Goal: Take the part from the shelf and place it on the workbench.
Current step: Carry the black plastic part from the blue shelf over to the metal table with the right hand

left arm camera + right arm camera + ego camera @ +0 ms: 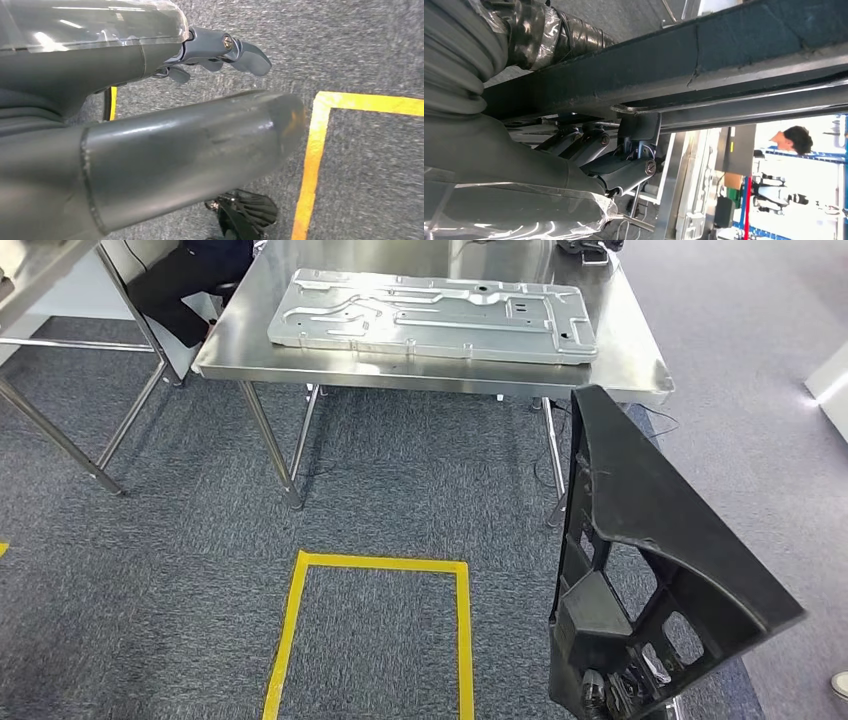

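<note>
Black part (650,570) gripped in right hand (589,150), apparently by its edge; left hand (220,50) empty, fingers loosely curled.

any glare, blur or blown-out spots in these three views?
Head view: sharp; ceiling light glares on the steel workbench. Left wrist view: the left hand is soft, carpet slightly smeared, streaks on its plastic wrap. Right wrist view: background overexposed behind the black part; the right hand is dark.
</note>
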Motion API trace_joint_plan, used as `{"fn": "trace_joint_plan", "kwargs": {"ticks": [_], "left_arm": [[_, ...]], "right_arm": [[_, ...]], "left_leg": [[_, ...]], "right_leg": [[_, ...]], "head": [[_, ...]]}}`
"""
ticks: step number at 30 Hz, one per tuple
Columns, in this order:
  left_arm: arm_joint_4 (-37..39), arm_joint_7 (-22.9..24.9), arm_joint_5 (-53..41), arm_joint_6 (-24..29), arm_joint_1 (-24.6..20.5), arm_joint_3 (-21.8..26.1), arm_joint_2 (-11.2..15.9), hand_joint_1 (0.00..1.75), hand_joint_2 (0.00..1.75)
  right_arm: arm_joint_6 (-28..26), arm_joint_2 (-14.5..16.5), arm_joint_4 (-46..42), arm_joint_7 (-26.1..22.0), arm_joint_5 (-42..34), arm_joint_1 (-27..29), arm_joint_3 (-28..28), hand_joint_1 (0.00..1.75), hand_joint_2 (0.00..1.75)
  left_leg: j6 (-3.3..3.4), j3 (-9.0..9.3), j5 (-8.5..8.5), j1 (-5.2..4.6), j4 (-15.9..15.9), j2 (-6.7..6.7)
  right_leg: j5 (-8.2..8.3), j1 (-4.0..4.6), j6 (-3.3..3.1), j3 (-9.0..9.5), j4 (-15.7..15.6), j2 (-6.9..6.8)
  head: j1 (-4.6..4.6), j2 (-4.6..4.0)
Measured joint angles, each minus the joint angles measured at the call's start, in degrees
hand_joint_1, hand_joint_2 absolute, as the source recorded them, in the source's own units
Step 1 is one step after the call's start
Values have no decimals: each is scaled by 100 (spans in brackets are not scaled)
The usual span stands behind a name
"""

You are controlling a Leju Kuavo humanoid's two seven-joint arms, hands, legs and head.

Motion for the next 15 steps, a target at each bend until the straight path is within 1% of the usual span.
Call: {"fn": "trace_joint_plan", "kwargs": {"ticks": [1, 2, 3, 4, 6, 7, 8, 9, 10, 11, 12, 13, 14, 15], "left_arm": [[-17, 14, 4, -4, 9, -13, 0, 0, 0], [-46, 34, 12, -9, 21, -26, 0, 0, 0], [-80, 56, 26, -19, 37, -38, 0, 0, 0], [-120, 84, 45, -28, 55, -53, -1, 0, 0], [-211, 139, 91, -39, 102, -92, -1, 0, 0], [-255, 164, 110, -41, 125, -114, -1, 0, 0], [-294, 187, 125, -43, 146, -136, -1, 0, 0], [-326, 212, 132, -45, 168, -155, 0, 0, 0], [-351, 234, 140, -46, 189, -170, 0, 0, 0], [-372, 254, 146, -47, 211, -181, 0, 0, 0], [-388, 268, 153, -48, 233, -189, 0, 0, 0], [-402, 276, 161, -48, 253, -193, 0, 0, 0], [-417, 283, 164, -48, 270, -196, 0, 0, 0], [-432, 286, 168, -48, 285, -198, 0, 0, 0]], "right_arm": [[-13, -3, 2, 3, 0, -1, 10, 175, 175], [-32, -6, 3, 7, 2, -2, 20, 175, 175], [-59, -9, 5, 15, 4, 1, 27, 175, 175], [-92, -12, 7, 28, 8, 5, 34, 175, 175], [-168, -15, 7, 63, 15, 15, 48, 175, 175], [-199, -15, 7, 82, 18, 17, 54, 175, 175], [-225, -16, 6, 100, 20, 16, 60, 175, 175], [-251, -18, 7, 118, 21, 16, 65, 175, 175], [-276, -20, 7, 135, 22, 15, 71, 175, 175], [-298, -21, 8, 152, 23, 15, 81, 175, 175], [-315, -22, 8, 167, 23, 16, 92, 175, 175], [-324, -22, 8, 176, 23, 16, 102, 175, 175], [-327, -22, 8, 182, 23, 16, 110, 175, 175], [-327, -22, 8, 185, 23, 16, 115, 175, 175]], "left_leg": [[-23, 37, -38, -10, 4, 1], [-50, 59, -69, -19, 4, 2], [-78, 69, -92, -26, 0, 5], [-108, 77, -105, -29, -9, 12], [-168, 107, -145, -21, -10, 30], [-196, 81, -214, -17, 86, 22], [-221, -9, -336, -16, 301, 6], [-238, -180, -499, -9, 642, -16], [-251, -410, -667, -9, 1049, -29], [-260, -636, -780, -8, 1420, -32], [-263, -801, -786, -8, 1648, -32], [-256, -862, -661, -8, 1652, -32], [-240, -812, -431, -9, 1434, -33], [-211, -688, -153, -13, 1061, -37]], "right_leg": [[160, 16, -25, 164, -362, -21], [237, 34, -55, 282, -618, -39], [228, 55, -84, 332, -731, -47], [195, 77, -111, 343, -753, -40], [182, 65, -178, 366, -799, -10], [178, 53, -219, 393, -831, -2], [174, 39, -261, 423, -862, 2], [159, 38, -296, 449, -876, 0], [135, 44, -325, 465, -874, 1], [111, 53, -341, 481, -866, 7], [83, 61, -350, 507, -859, 17], [52, 70, -350, 545, -853, 31], [17, 78, -344, 597, -849, 47], [-21, 84, -335, 653, -848, 59]], "head": [[1, 0], [-1, 0], [-2, 0], [-3, 0], [-5, 1], [-7, 1], [-7, 1], [-8, 1], [-9, 1], [-9, 1], [-9, 0], [-9, 0], [-9, 0], [-9, 1]]}}
